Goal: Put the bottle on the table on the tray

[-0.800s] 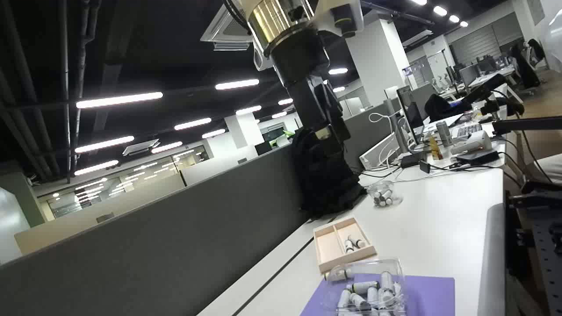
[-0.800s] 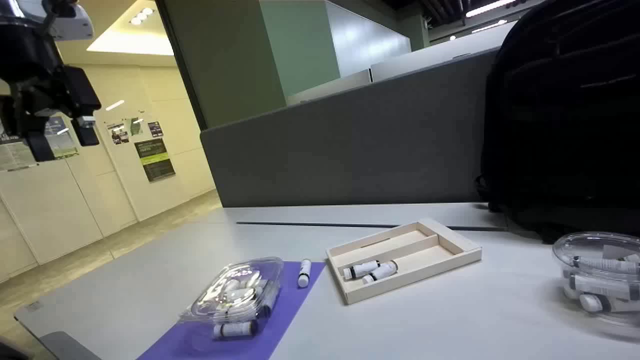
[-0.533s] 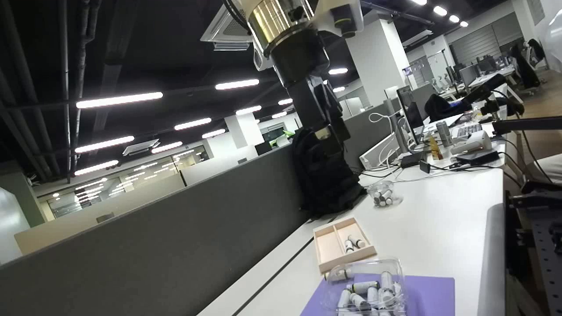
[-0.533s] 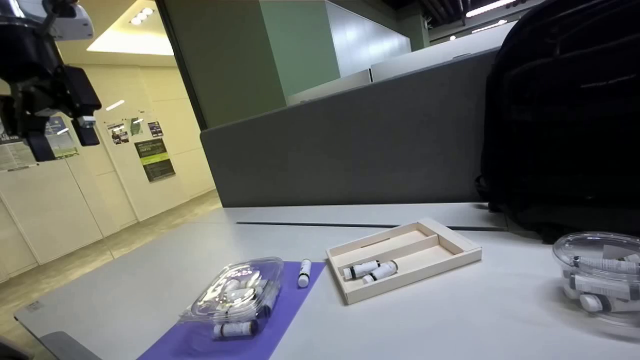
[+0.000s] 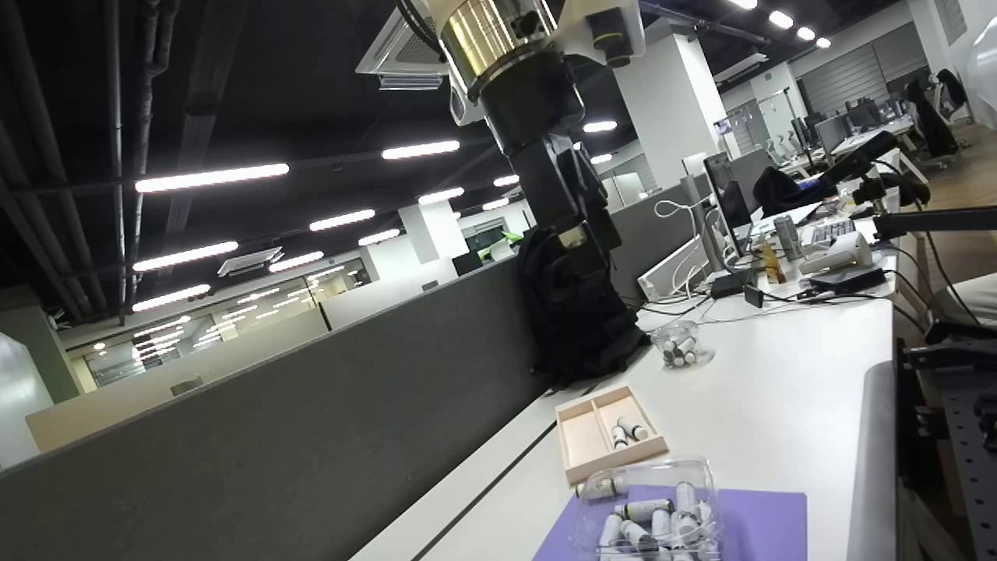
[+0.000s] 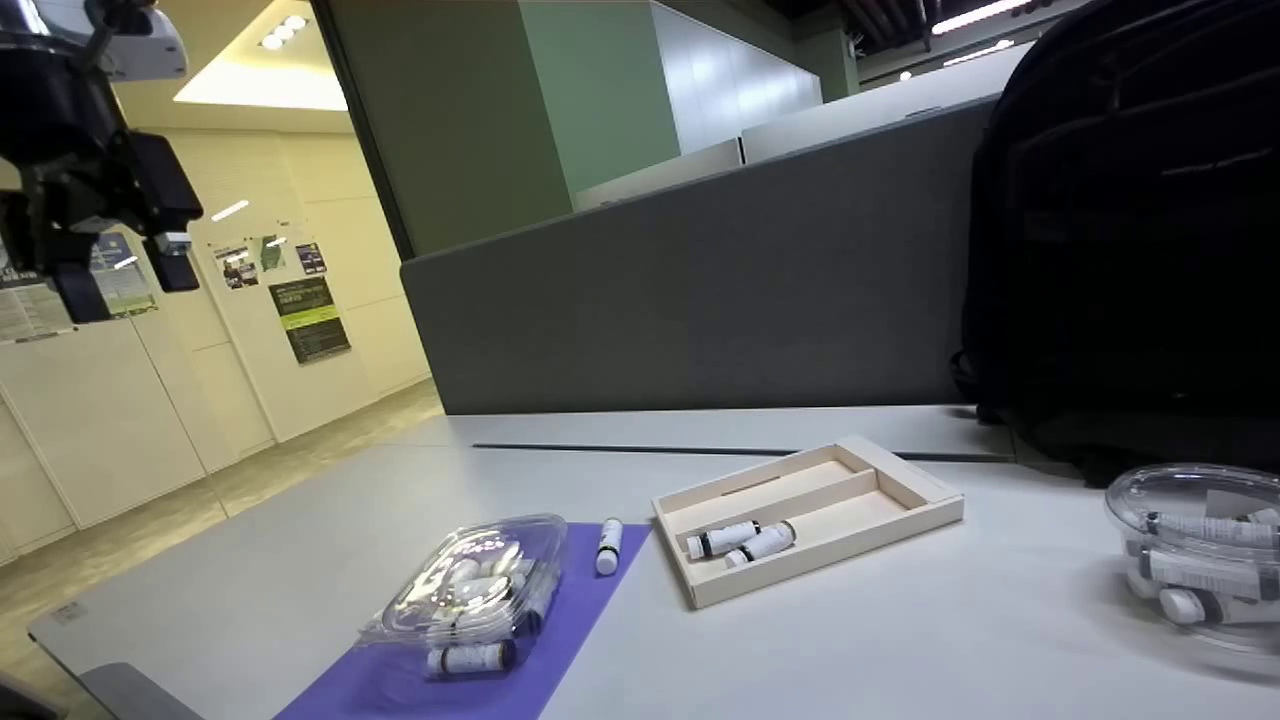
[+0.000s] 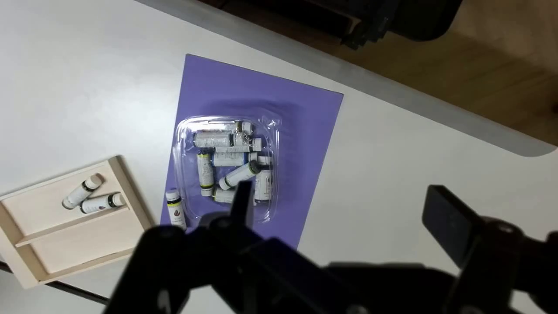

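Note:
A small white-labelled bottle [image 6: 608,547] lies on its side on a purple sheet on the white table [image 6: 300,520], beside a clear box of bottles. In the wrist view the bottle [image 7: 175,211] lies at the sheet's left edge, apart from the wooden tray [image 7: 87,244]. The tray also shows in both exterior views [image 5: 584,440] [image 6: 855,515]. It has two compartments; two bottles [image 6: 745,542] lie in one, the other holds nothing. My gripper [image 7: 340,196] is open and empty, high above the table. It also shows in an exterior view [image 6: 130,285].
The clear box [image 7: 226,165] with several bottles stands on the purple sheet [image 7: 301,139]. A round clear tub [image 6: 1200,560] of bottles stands past the tray. A black backpack [image 6: 1120,250] leans by the dark grey partition [image 6: 700,280]. Monitors and cables [image 5: 724,210] stand at the far end.

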### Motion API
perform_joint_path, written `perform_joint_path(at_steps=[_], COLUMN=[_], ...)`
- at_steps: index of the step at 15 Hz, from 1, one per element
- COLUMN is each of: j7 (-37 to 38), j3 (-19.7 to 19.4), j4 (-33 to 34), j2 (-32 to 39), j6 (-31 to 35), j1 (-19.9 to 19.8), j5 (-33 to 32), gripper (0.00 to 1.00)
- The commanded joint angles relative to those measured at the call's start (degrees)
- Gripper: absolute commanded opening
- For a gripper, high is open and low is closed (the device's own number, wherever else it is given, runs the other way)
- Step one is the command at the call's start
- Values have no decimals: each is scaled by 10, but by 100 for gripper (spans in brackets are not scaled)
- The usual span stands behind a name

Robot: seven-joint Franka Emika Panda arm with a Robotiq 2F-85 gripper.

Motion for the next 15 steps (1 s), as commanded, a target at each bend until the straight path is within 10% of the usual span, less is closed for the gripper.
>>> perform_joint_path(at_steps=[1, 15], j7=[17, 35], j3=[0, -75], j4=[-4, -6], j2=[-3, 184], j6=[17, 363], j1=[-2, -124], j5=[-14, -86], gripper=[100, 100])
